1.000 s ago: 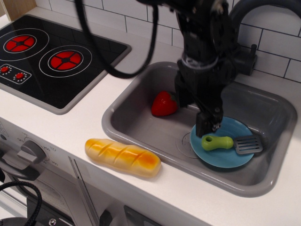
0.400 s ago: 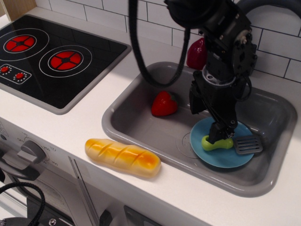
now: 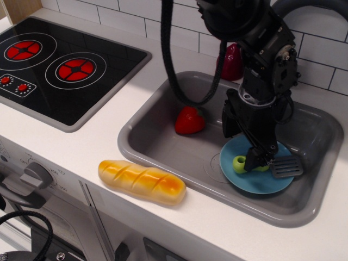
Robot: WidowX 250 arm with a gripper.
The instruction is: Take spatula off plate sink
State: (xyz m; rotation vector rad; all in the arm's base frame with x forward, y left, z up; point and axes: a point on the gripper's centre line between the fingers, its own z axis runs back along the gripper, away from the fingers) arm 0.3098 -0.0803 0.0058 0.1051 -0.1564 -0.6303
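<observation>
The spatula [image 3: 239,163] lies flat across the light-blue plate [image 3: 255,182], its lime-green handle to the left and its grey slotted blade [image 3: 286,166] over the plate's right edge. The plate sits in the right half of the grey sink [image 3: 157,138]. My gripper [image 3: 255,160] is low over the plate, right at the middle of the green handle. One dark finger [image 3: 254,155] hides that part of the handle. The other finger shows apart from it, up and to the left, so the jaws are not closed on the handle.
A red toy strawberry [image 3: 190,120] lies in the sink's left half. A yellow bread loaf [image 3: 141,181] lies on the counter in front of the sink. The black stovetop [image 3: 60,70] is at the left. A dark red object [image 3: 231,61] stands behind the sink, beside the faucet [image 3: 310,6].
My gripper has moved right and down from above the plate's left edge onto the spatula's handle. The spatula, plate and strawberry have not moved.
</observation>
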